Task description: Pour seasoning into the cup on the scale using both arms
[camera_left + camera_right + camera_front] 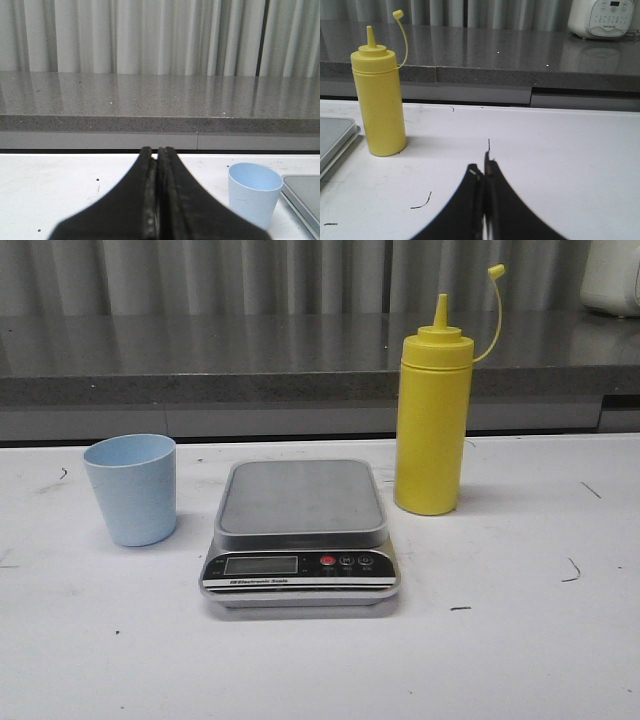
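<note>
The yellow seasoning bottle (432,420) stands upright on the white table, right of the scale, its cap hanging off on a curved tether. It also shows in the right wrist view (379,105). The pale blue cup (131,488) stands upright on the table left of the scale (300,530), whose platform is bare. The cup also shows in the left wrist view (254,194). My left gripper (157,152) is shut and empty, back from the cup. My right gripper (482,170) is shut and empty, back from the bottle. Neither gripper shows in the front view.
A grey stone counter (300,365) runs along the back of the table, with curtains behind it. A white appliance (604,19) sits on the counter at the far right. Small dark marks dot the white table (520,640).
</note>
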### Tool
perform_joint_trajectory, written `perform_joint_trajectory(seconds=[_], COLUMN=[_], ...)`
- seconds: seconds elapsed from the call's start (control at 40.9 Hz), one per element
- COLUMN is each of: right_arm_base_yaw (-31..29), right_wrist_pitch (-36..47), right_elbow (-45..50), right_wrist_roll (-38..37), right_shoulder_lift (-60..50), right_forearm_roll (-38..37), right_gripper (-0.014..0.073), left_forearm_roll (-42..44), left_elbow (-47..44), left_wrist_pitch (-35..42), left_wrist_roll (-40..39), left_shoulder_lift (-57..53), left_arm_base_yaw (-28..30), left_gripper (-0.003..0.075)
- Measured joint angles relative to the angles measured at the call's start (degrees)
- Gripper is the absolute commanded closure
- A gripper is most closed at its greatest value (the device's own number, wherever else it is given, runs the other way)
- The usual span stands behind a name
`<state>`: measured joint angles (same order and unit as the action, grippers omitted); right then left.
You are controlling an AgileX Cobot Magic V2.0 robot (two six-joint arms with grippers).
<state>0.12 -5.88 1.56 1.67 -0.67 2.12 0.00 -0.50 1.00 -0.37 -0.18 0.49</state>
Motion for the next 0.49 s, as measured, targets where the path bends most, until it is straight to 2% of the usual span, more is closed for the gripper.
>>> perform_joint_trajectory(seconds=[0.489], right_arm_base_yaw=[0.0], right_wrist_pitch=[0.0], right_elbow=[0.0], right_wrist_roll=[0.0], right_shoulder_lift=[0.0], right_forearm_roll=[0.0], right_gripper=[0.0662], left_forearm_roll=[0.0], left_elbow=[0.0], left_wrist_pitch=[0.0], left_wrist_roll=[0.0], left_shoulder_lift=[0.0], left_arm_base_yaw=[0.0], left_gripper=[0.0740])
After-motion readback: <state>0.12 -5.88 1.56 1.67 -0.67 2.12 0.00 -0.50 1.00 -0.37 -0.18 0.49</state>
